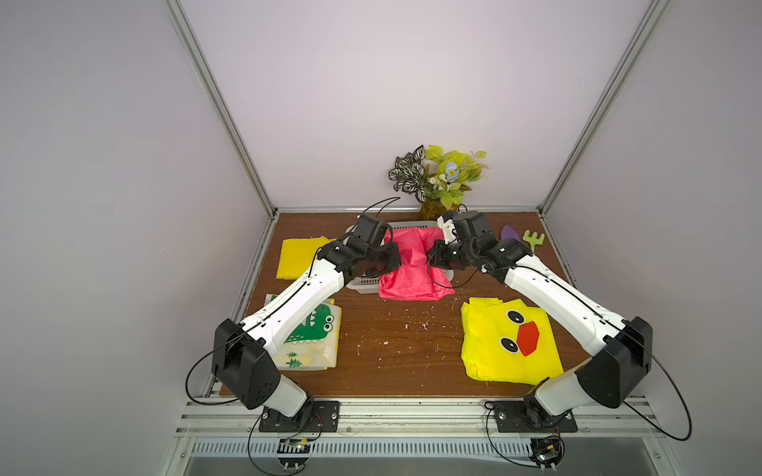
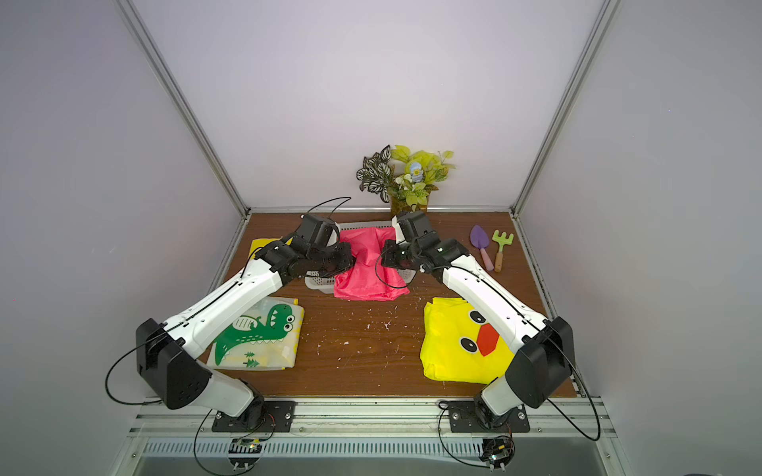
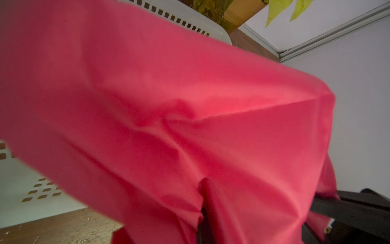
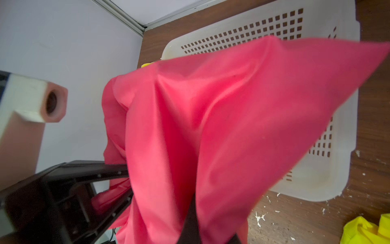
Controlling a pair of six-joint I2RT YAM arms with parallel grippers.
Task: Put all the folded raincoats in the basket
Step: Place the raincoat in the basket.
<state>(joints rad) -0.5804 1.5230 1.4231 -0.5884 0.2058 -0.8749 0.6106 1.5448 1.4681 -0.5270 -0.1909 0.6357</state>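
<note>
Item: pink raincoat [image 1: 412, 280], loosely folded and creased, raised over the middle of the basket [image 1: 363, 284]. Its near part hangs past the basket's near rim towards the table [image 1: 391, 362]; whether it touches the wood cannot be told. Basket: white, perforated, rolled rim, largely covered; more than one corner shows in the right wrist view [image 4: 337, 169]. Left gripper [image 1: 392, 263]: at the basket's left side, fingers closed tight on the raincoat's left edge. Right gripper [image 1: 431, 256]: at the basket's right side, fingers likewise clamped on the right edge, one black finger [image 4: 190, 224] showing under the cloth in the right wrist view. The cloth sags between the two grips. Other stock: plain yellow raincoat [image 1: 297, 257], flat, left of the basket; dinosaur-print raincoat [image 1: 317, 338], left of the basket and nearer the arm bases; duck-face raincoat [image 1: 507, 342], right of the basket and nearer the arm bases. Potted plant [image 1: 441, 177]: behind the basket, against the back wall. Purple trowel [image 2: 480, 245] and green rake [image 2: 501, 247]: side by side, right of the basket. White flecks [image 1: 424, 325]: scattered on the table in front of the basket.
</note>
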